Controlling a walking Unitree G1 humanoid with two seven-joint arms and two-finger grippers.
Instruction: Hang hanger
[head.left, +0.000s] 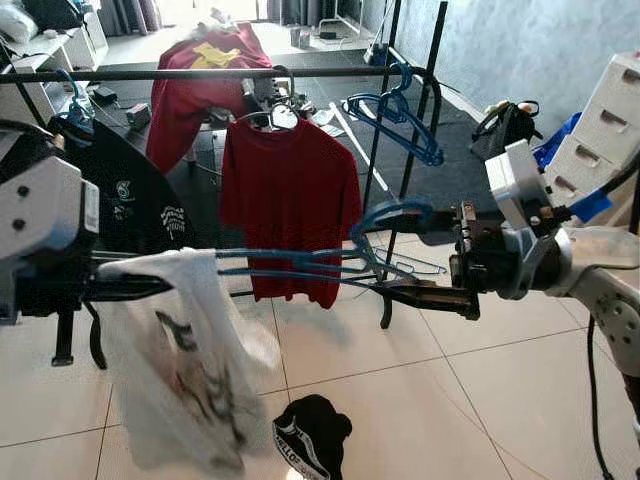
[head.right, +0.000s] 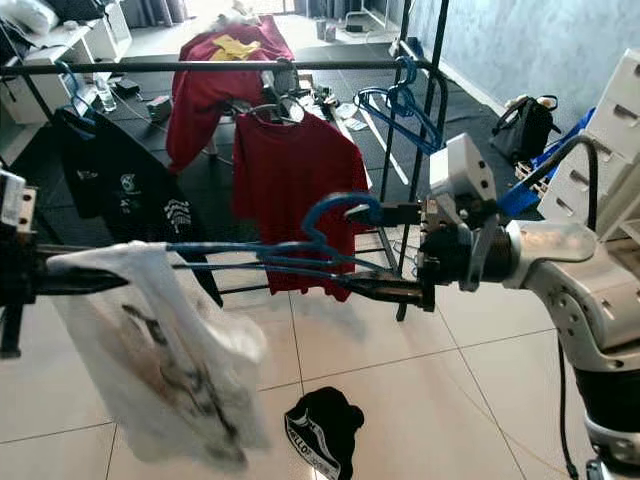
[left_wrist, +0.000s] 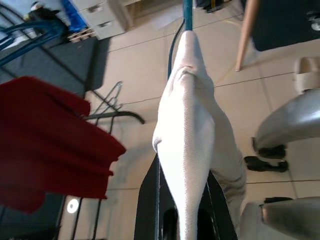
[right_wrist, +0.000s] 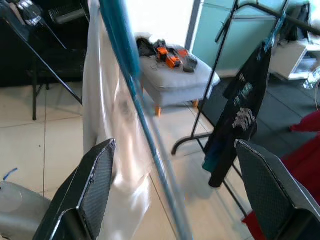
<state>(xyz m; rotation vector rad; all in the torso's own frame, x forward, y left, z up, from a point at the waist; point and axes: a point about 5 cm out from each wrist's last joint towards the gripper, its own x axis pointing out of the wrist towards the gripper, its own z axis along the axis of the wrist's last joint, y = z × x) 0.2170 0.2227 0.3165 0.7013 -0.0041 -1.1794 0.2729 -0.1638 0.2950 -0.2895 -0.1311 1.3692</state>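
A blue hanger (head.left: 300, 262) carrying a white printed shirt (head.left: 180, 370) lies level in front of me, below the black rail (head.left: 200, 73) of a clothes rack. My left gripper (head.left: 150, 285) is shut on the hanger's shoulder end through the white cloth (left_wrist: 187, 145). My right gripper (head.right: 365, 250) stands open by the hook end. One finger is above and one below the hanger's bars, and the blue bar (right_wrist: 150, 145) runs between its fingers (right_wrist: 90, 185) without touching them.
On the rail hang a red shirt (head.left: 290, 210), a black printed shirt (head.left: 130, 200) and empty blue hangers (head.left: 395, 115). A black garment (head.left: 312, 432) lies on the tiled floor near my feet. White drawers (head.left: 610, 130) stand at the right.
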